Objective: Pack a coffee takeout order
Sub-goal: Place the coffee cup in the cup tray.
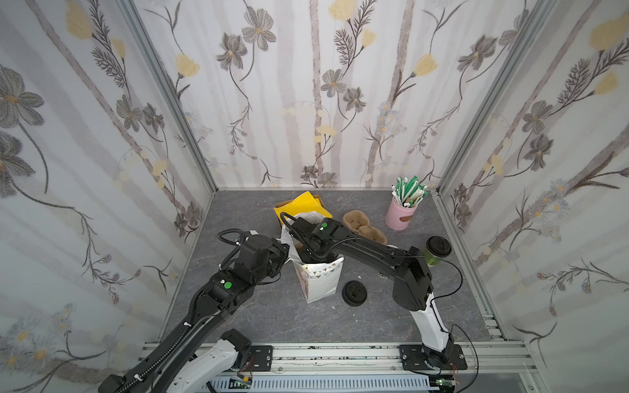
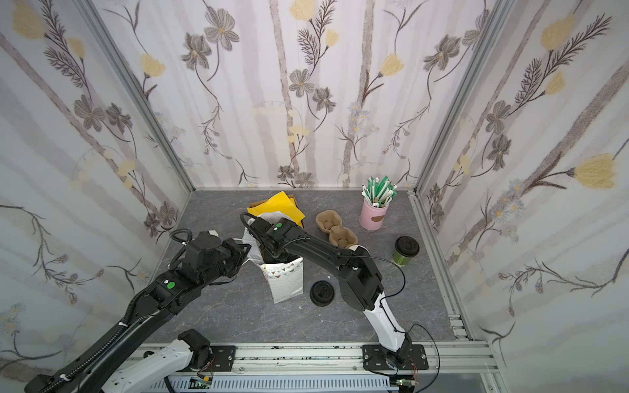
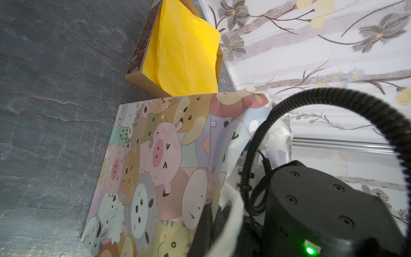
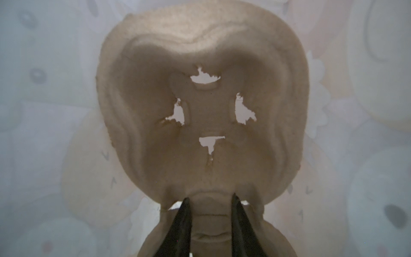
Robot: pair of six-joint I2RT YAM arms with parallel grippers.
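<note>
Packing stands at an early stage. The right gripper [image 4: 211,200] is inside the paper bag [image 1: 321,282], jaws clamped on the neck of a pulp cup carrier [image 4: 200,111]. The left gripper [image 3: 214,213] is pressed together on the bag's rim (probably to steady the mouth).

Not yet packed:
- the green cup [image 1: 432,259] with its black lid [image 1: 439,245], standing well right of the bag
- the yellow napkin [image 1: 299,204], in a cardboard box [image 3: 144,82] just behind the bag

A loose black lid [image 1: 354,292] lies beside the bag. A second carrier [image 1: 364,226] and a pink straw holder [image 1: 400,216] stand behind it. The right arm's elbow sits between bag and cup.
</note>
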